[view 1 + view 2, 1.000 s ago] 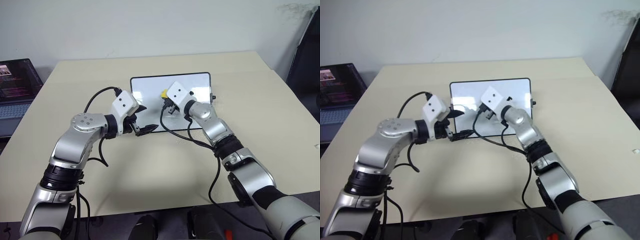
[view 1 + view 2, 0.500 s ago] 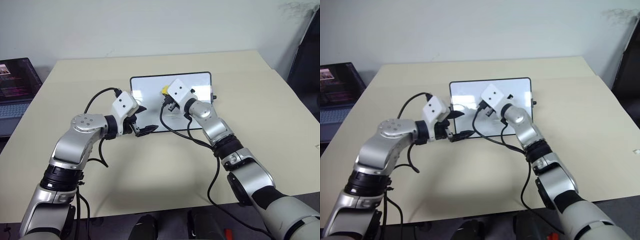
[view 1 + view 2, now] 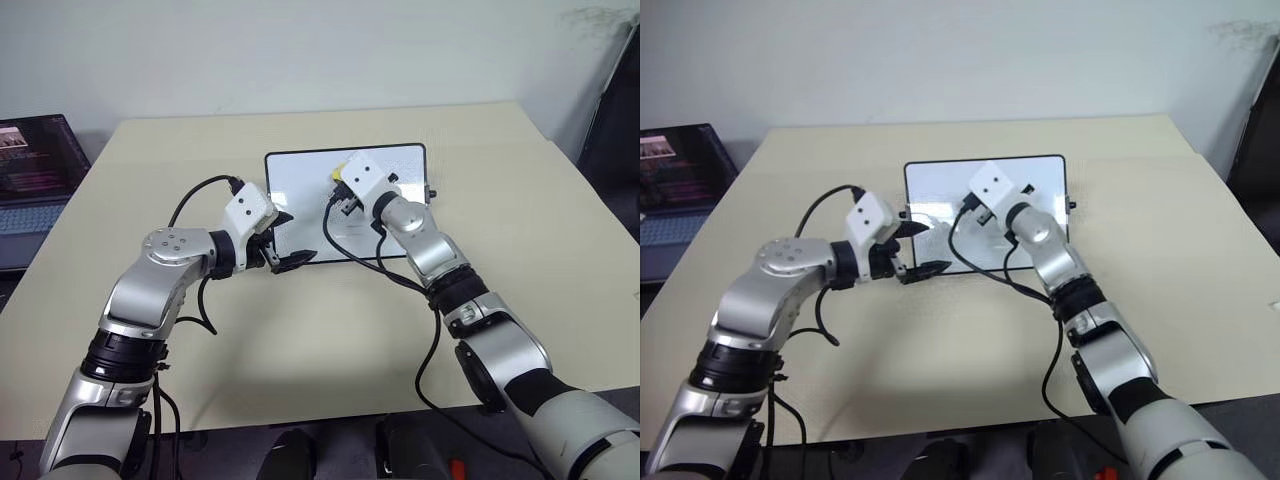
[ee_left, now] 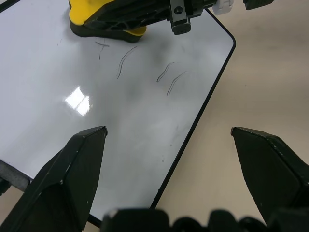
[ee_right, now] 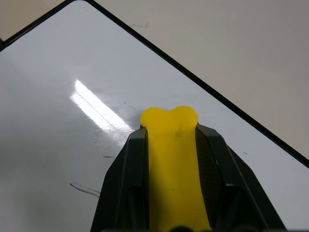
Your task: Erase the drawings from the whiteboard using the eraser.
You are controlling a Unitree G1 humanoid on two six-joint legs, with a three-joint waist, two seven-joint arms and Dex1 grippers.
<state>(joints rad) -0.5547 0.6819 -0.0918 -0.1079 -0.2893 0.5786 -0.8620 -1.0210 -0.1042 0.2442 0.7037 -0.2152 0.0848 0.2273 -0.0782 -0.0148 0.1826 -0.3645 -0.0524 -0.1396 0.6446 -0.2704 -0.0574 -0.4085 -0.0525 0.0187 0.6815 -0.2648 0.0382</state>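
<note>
Risk: yellow oblong eraser (image 5: 173, 159), pinched in right jaws, skimming past faint marker strokes (image 4: 145, 67) on glossy white black-framed whiteboard (image 3: 300, 190); left jaws spread, board unpinned, liable to slide on worktop (image 3: 500, 180).

yellow eraser (image 5: 174, 164), white whiteboard (image 4: 72, 125) black-framed, thin dark drawings (image 4: 145, 72)

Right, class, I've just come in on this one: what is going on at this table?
A two-armed robot is wiping a small glossy white whiteboard with a thin black frame on a beige table. Its right gripper is shut on a yellow eraser block, pressed to the board. Several thin dark marker strokes remain beside the eraser. The left gripper is open at the board's near edge, holding nothing. An open laptop sits off to the left.
</note>
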